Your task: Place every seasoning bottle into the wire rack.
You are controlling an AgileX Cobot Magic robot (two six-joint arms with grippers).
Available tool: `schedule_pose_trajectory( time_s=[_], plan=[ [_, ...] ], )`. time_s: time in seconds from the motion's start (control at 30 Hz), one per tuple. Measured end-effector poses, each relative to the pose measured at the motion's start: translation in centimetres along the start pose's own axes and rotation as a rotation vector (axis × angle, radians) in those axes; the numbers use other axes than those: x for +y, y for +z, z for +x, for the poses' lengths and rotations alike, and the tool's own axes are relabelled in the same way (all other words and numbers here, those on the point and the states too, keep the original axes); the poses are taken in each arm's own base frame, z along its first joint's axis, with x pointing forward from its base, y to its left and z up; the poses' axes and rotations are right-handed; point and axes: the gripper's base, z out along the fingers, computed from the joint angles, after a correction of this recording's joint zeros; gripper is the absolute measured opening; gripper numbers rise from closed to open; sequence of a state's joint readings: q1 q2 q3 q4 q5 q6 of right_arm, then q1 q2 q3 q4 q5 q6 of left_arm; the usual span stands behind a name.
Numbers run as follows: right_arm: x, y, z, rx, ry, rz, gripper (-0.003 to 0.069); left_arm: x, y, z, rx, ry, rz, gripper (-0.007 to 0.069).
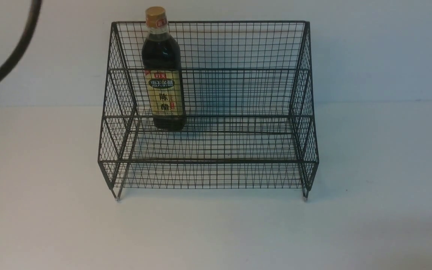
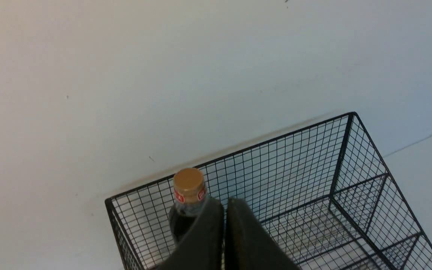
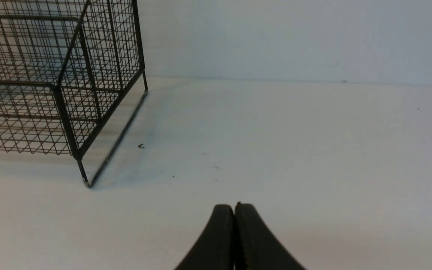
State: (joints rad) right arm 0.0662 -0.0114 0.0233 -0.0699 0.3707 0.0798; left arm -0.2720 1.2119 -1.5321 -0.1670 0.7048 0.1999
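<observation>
The seasoning bottle (image 1: 163, 71) stands upright on the floor of the black wire rack (image 1: 238, 161), toward its left end. It has dark liquid, a gold cap and a beige label. In the left wrist view the bottle (image 2: 188, 187) shows inside the rack (image 2: 313, 161), partly behind my left gripper (image 2: 225, 202), which is shut and empty, above and nearer than the bottle. My right gripper (image 3: 234, 207) is shut and empty, low over the table to the right of the rack (image 3: 62, 101). Neither gripper shows in the front view.
A dark cable (image 1: 13, 52) curves across the front view's upper left corner. The white table (image 1: 216, 232) ends at a pale wall right behind the rack. A tiny speck (image 3: 140, 146) lies on the table near the rack's right foot.
</observation>
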Motion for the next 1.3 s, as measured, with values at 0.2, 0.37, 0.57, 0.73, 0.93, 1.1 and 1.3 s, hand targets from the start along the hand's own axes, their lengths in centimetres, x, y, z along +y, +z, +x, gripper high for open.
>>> schedule_pose_trajectory(
  time_s=[0.2, 0.37, 0.57, 0.73, 0.93, 1.1, 1.3],
  plan=[
    [0.0, 0.0, 0.0, 0.0, 0.0, 0.0, -0.0015, -0.9, -5.5, 6.3, -0.064, -0.097, -0.024, -0.0005],
    [0.0, 0.0, 0.0, 0.0, 0.0, 0.0, -0.0015, -1.9, -8.9, 14.6, -0.096, -0.164, -0.017, -0.0005],
    [0.0, 0.0, 0.0, 0.0, 0.0, 0.0, -0.0015, -2.9, -11.3, 21.5, -0.115, -0.248, 0.025, -0.0005],
    [0.0, 0.0, 0.0, 0.0, 0.0, 0.0, -0.0015, -3.5, -12.6, 24.6, -0.159, -0.275, 0.051, -0.0005],
    [0.0, 0.0, 0.0, 0.0, 0.0, 0.0, -0.0015, -3.7, -13.7, 25.2, -0.223, -0.203, 0.049, -0.0005],
    [0.0, 0.0, 0.0, 0.0, 0.0, 0.0, -0.0015, -3.7, -13.8, 25.3, -0.228, -0.129, 0.039, -0.0005],
    [0.0, 0.0, 0.0, 0.0, 0.0, 0.0, -0.0015, -3.3, -13.1, 26.8, -0.189, -0.072, -0.02, -0.0005]
  ],
)
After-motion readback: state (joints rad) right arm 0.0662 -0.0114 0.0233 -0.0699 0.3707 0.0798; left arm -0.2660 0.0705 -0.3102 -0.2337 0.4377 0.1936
